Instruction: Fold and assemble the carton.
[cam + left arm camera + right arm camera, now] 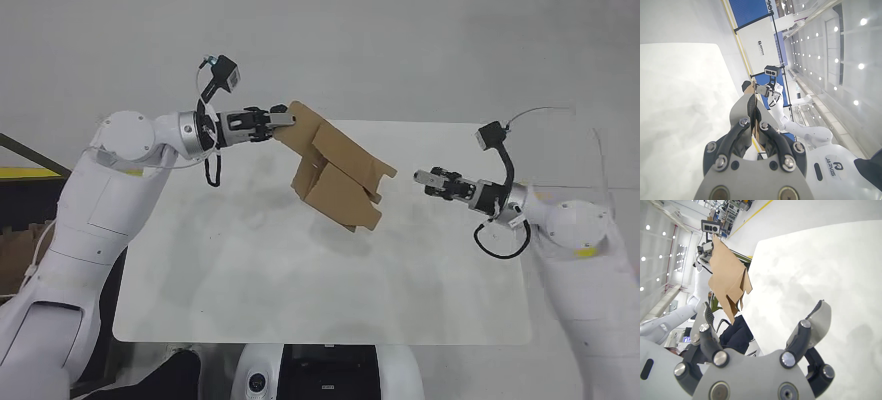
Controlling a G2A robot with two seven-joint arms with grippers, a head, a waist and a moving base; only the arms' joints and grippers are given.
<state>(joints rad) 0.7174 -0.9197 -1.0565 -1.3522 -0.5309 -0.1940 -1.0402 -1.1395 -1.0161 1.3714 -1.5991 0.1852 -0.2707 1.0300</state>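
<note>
- White desk across frame centre.
- Left hand, upper left, clamped on carton edge.
- Right hand, centre right, spread open, apart from carton.

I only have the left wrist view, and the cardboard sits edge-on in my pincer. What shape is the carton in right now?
Observer: In the top view the carton is not a box yet. It is a mostly flat brown piece with loose flaps, gripped at one corner by the left pincer.
Operator: Where is the right pincer relative to it?
Observer: The right pincer sits off the carton's far end, with a gap between them and no contact.
Operator: Is it ready to grab?
Observer: The right wrist view shows its fingers spread wide open with nothing between them.
</note>
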